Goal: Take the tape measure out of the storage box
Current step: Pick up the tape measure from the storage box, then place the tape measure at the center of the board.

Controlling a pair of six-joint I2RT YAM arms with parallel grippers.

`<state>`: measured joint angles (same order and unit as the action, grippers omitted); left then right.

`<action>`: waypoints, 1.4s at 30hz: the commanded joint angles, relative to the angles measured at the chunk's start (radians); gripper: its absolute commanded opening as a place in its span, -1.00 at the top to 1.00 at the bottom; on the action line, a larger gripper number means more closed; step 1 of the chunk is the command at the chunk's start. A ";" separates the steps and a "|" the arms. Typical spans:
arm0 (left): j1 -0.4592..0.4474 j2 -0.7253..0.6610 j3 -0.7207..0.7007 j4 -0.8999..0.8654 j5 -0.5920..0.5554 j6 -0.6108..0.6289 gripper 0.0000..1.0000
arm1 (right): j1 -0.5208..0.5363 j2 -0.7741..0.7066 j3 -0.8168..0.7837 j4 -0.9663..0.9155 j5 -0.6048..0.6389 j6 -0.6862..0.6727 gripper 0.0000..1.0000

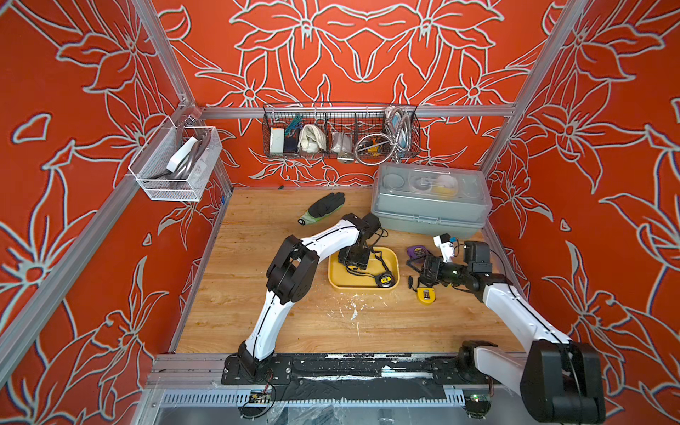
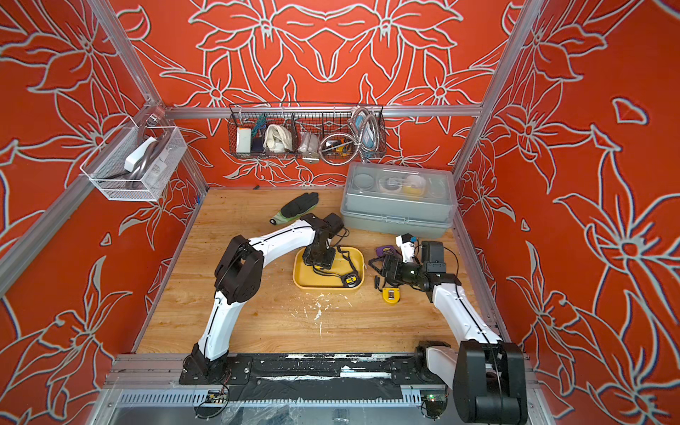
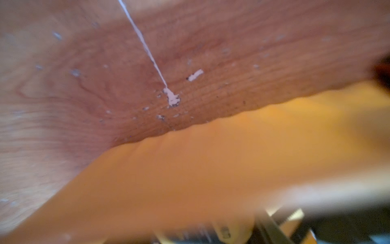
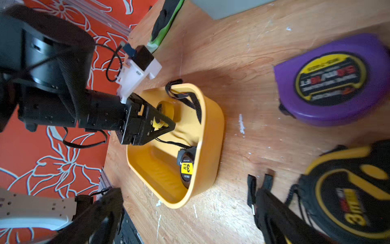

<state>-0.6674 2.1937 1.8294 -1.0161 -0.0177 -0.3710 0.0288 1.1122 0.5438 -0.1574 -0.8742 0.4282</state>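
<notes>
Found the storage box near the middle of the table, long axis running 9 to 3 o'clock in both top views. Found the left hand reaching down into the box's 10 o'clock end, clamped shut on a small yellow tape measure, with the round yellow body showing past the closed hand in the right wrist view. Got nothing sharp from the left wrist view: blurred yellow wall and scuffed wood. Spotted a second one, the black tape measure with a yellow label, leaning against the box's wall at its 4 o'clock corner, roughly 4 o'clock from the left hand and apart from it. Noted the right hand outside the box off its 3 o'clock side, spread fully wide, holding nothing, pointing toward 9 o'clock, with a purple tape measure at its 12 o'clock and a loose yellow tape measure at its 6 o'clock, both on the table. Judged the left arm the one placed for the job: grip made, thing in hand inside the rim, so straight up first, then out over the low wall. Reckoned the 9 to 10 o'clock rim the nearest way out for that hand. Could not match the black strap draped over the rim to either tape measure; flagged it as a possible snag on the lift.
</notes>
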 commanded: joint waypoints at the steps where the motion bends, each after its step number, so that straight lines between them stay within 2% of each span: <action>1: -0.001 -0.119 -0.003 -0.010 -0.003 0.058 0.01 | 0.048 0.016 -0.020 0.129 -0.037 0.051 -0.99; 4: -0.001 -0.175 -0.025 -0.003 0.045 0.120 0.01 | 0.058 0.070 -0.008 0.198 -0.048 0.127 -0.99; 7: -0.009 -0.221 -0.047 0.000 0.148 0.227 0.01 | 0.064 0.167 0.060 0.191 -0.101 0.204 -0.99; 10: -0.036 -0.266 -0.075 0.010 0.164 0.313 0.01 | 0.102 0.260 0.140 0.167 -0.163 0.253 -0.99; 14: -0.039 -0.303 -0.094 0.028 0.211 0.339 0.01 | 0.156 0.320 0.178 0.247 -0.218 0.334 -0.97; 22: -0.055 -0.344 -0.110 0.059 0.214 0.380 0.01 | 0.228 0.342 0.248 0.223 -0.243 0.356 -0.82; 24: -0.056 -0.357 -0.111 0.075 0.262 0.393 0.00 | 0.241 0.350 0.244 0.248 -0.249 0.384 -0.74; 27: -0.061 -0.387 -0.117 0.115 0.298 0.394 -0.01 | 0.259 0.345 0.215 0.373 -0.263 0.495 -0.67; 32: -0.063 -0.414 -0.111 0.152 0.305 0.405 -0.02 | 0.301 0.324 0.242 0.318 -0.266 0.480 -0.55; 39: -0.067 -0.390 -0.097 0.131 0.325 0.408 -0.02 | 0.356 0.343 0.264 0.328 -0.284 0.487 -0.21; 42: -0.070 -0.392 -0.102 0.141 0.308 0.405 -0.02 | 0.375 0.357 0.274 0.334 -0.292 0.492 0.02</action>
<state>-0.7315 1.8202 1.7184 -0.9394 0.2802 0.0299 0.3737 1.4509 0.7933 0.1745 -1.1252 0.9215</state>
